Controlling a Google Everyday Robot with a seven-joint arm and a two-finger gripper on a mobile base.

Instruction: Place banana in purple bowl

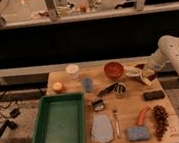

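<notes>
While I watch through the single camera, a wooden table (68, 75) fills the lower middle of the scene, and I place everything relative to the large green tray (60, 125) on its left half.

My white arm reaches in from far right of the tray, and the gripper (146, 74) sits low over the table's far right edge. I cannot tell how far its fingers are spread or whether they grip anything.

The banana (146, 78), pale and cream-yellow, lies right at the gripper; whether they touch I cannot make out. Just tray-side of it sits a pale rounded object (132, 70) that I cannot identify. The purple bowl is at the gripper beside the banana, partly hidden.

Beyond the tray's far right corner stands the orange-red bowl (114, 70). Closer to the tray's far edge are a small orange fruit (58, 86), a white cup (72, 70) and a blue cup (87, 84).

Right of the tray lie a pale blue cloth (101, 129) and a fork (116, 122). Farther right are a blue sponge (138, 133), an orange-red carrot-like piece (143, 114), dark grapes (161, 120) and a flat black object (153, 95).
</notes>
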